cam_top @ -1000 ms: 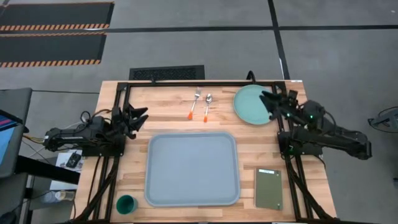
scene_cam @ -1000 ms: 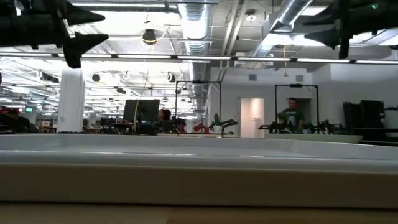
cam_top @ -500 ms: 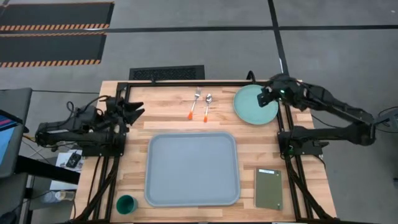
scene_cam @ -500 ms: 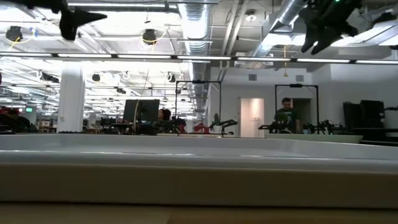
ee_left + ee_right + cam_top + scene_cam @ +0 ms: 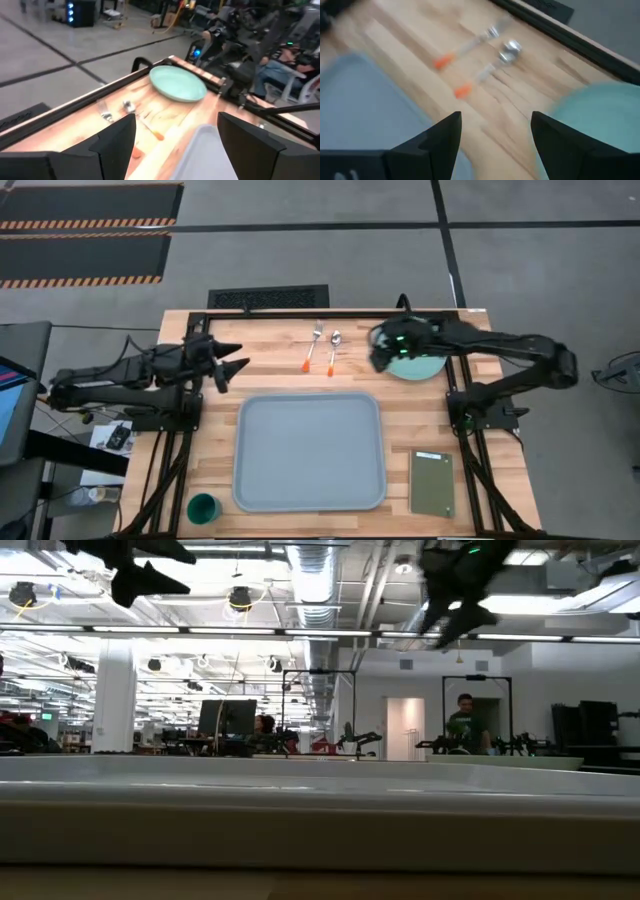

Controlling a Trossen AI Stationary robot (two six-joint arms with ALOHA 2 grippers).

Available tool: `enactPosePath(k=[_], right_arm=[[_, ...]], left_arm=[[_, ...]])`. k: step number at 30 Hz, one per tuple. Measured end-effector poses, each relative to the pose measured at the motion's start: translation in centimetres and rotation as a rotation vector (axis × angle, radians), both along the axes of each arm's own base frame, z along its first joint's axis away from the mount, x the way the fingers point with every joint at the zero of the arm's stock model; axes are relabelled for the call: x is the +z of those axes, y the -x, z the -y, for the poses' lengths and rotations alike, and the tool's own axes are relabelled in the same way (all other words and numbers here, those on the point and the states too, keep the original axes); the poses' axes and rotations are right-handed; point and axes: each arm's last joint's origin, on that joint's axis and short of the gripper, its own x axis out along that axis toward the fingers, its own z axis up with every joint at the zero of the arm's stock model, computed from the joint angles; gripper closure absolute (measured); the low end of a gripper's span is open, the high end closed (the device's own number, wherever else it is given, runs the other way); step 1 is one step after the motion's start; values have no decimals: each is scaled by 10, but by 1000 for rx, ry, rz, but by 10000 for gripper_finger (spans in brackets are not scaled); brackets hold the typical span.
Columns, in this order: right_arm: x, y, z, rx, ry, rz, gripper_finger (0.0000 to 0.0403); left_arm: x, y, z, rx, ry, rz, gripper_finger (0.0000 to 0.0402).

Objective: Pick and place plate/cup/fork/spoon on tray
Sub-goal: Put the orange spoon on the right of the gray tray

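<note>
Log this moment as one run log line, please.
left gripper: open, empty, left of tray | right gripper: open, over pale mint-green round plate edge | large grey-blue rectangular tray: bare

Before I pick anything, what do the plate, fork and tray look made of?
Plate: probably matte plastic or melamine, flat mint colour without glare. Fork: shiny metal head, orange handle that looks plastic. Tray: likely moulded plastic, uniform grey-blue with rounded corners.

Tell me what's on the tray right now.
Nothing is on the tray. The plate, fork and spoon lie on the table beyond it; the right gripper covers the plate's edge.
</note>
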Motion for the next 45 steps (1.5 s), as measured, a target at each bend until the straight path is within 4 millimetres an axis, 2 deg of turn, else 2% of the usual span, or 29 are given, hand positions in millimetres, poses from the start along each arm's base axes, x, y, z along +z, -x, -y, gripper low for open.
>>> enactPosePath(k=[3, 6, 11, 16, 20, 27, 34, 45], right_arm=[[-20, -31, 9, -98, -40, 71, 137], [-47, -53, 16, -161, -80, 63, 137], [-94, -75, 27, -290, -151, -6, 137], [-124, -93, 35, -346, -179, -58, 137], [-131, -112, 45, -351, -181, -67, 137], [-125, -143, 63, -344, -145, -133, 137], [-131, -147, 64, -383, -170, -243, 137], [-168, -156, 70, -447, -240, -238, 137]], left_arm=[[-2, -4, -4, 17, 17, -17, 132], [-4, -6, -8, 28, 48, -24, 132], [-6, -8, -13, 19, 85, -36, 132], [-8, -7, -16, 36, 73, -64, 132], [-9, -7, -17, 41, 74, -74, 132], [-11, -6, -17, 44, 76, -95, 132], [-13, -6, -17, 46, 76, -96, 132], [-15, -6, -17, 45, 73, -123, 132]])
